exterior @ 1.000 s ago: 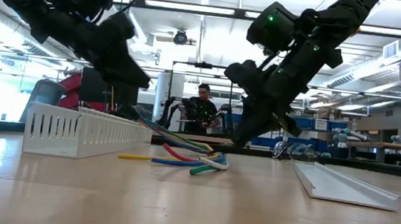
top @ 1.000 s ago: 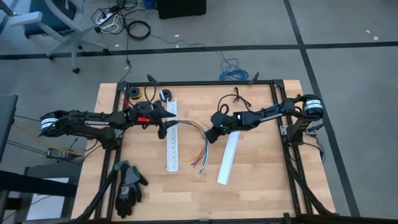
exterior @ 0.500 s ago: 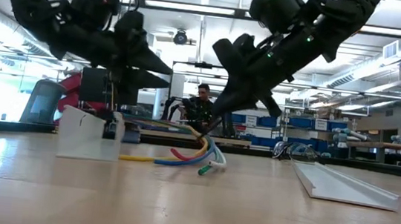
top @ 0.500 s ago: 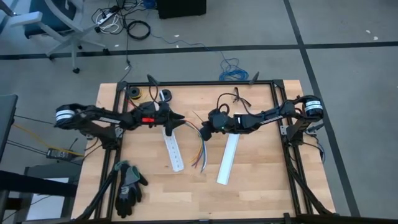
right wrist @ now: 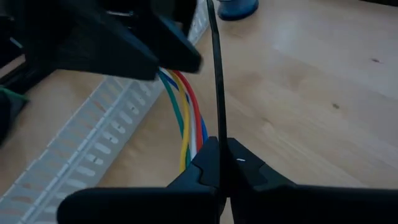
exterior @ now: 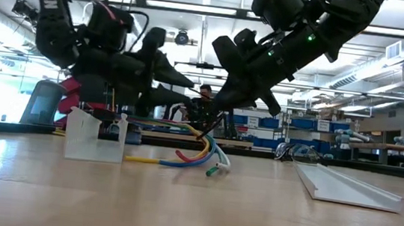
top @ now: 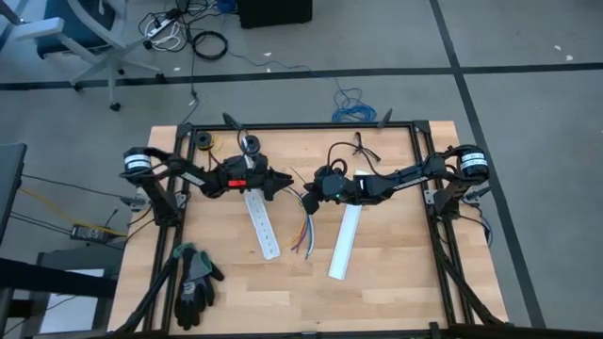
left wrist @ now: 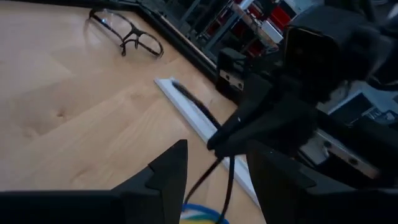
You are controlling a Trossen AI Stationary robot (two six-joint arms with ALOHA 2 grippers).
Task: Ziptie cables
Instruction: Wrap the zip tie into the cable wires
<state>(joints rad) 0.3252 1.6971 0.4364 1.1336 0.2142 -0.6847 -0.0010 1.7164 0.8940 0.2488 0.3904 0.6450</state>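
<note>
The cables [top: 303, 226] are a bundle of coloured wires in mid-table. Their free ends [exterior: 211, 169] rest on the wood. My left gripper [top: 283, 182] comes level from the table's left and is part open above the bundle's far end. My right gripper [top: 303, 195] comes from the table's right and slants down, almost tip to tip with the left. It is shut on a thin dark zip-tie strip [right wrist: 215, 68], which crosses above the cables [right wrist: 180, 106]. My left gripper has the cables below its two fingers [left wrist: 198, 214], near the bundle's far end. One finger [right wrist: 155, 56] hides the cables' far end in the right wrist view. The fingers come level from the table's left. The wires lie curved below them. My right gripper pinches the thin dark strip [right wrist: 217, 134] between its shut fingertips. The fingers slant down from the table's right. The strip runs straight on beyond them, over the cables and past the left gripper.
A long white perforated strip [top: 262, 224] lies slanted just left of the cables. A flat white strip [top: 344, 240] lies to their right. Dark gloves [top: 193, 282] lie at the near left corner, glasses [left wrist: 127, 34] on the wood beyond, and small rolls [top: 203, 141] at the far left.
My left gripper has moved toward the table's right and down, rolling as it went, and has neared the right gripper. The perforated strip has swung from straight to slanted. The cables' free ends, fanned out before, now hang closer together. My right gripper has tipped slightly.
</note>
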